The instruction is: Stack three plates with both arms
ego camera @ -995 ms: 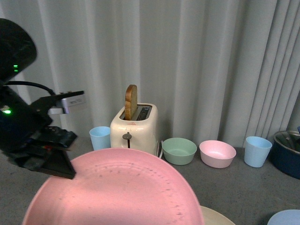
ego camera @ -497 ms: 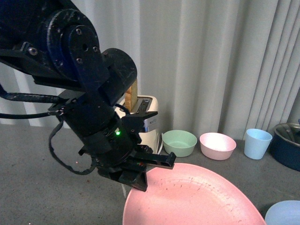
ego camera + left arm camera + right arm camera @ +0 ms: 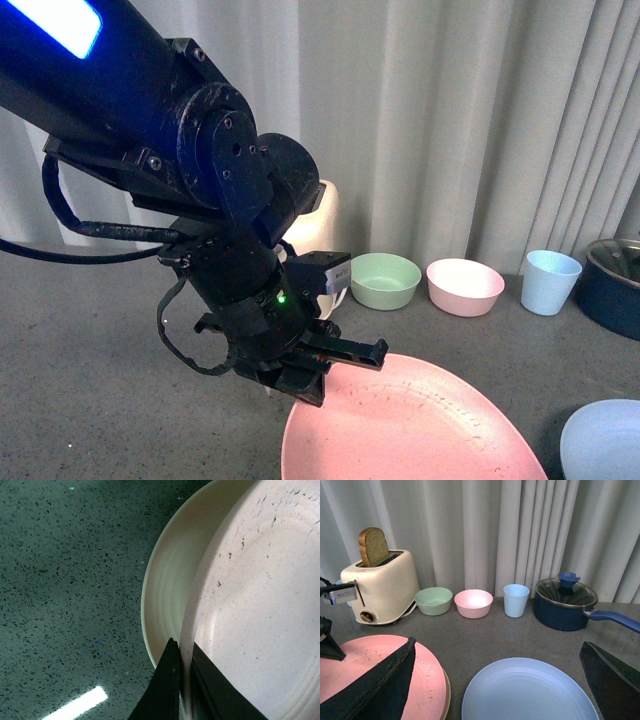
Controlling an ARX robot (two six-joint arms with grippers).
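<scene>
**Over the cream plate, the pink one hangs by its rim**

Between the fingers of the left gripper [image 3: 184, 649] runs the rim of the large round matte pink plate [image 3: 260, 605], and the jaws are clamped on that thin edge. Directly under it lies the round shallow cream plate [image 3: 167, 580]. Its lip shows as a crescent on one side, so the two are not concentric. Whether the pink plate already rests on the cream one I cannot tell.

Beneath the right gripper [image 3: 495, 680] the round light blue plate [image 3: 530, 695] lies flat on the speckled grey counter [image 3: 65, 580]. That gripper's jaws stand wide apart around nothing. Well beyond both grippers stand a small green bowl [image 3: 433, 600] and a small pink bowl [image 3: 473, 603].

I judge the main risk to be letting go while the pink plate is off-centre or tilted, which would leave it skewed. So narrow an edge pinch could also let it swing or slip. A crooked base might then make the blue plate rock.
</scene>
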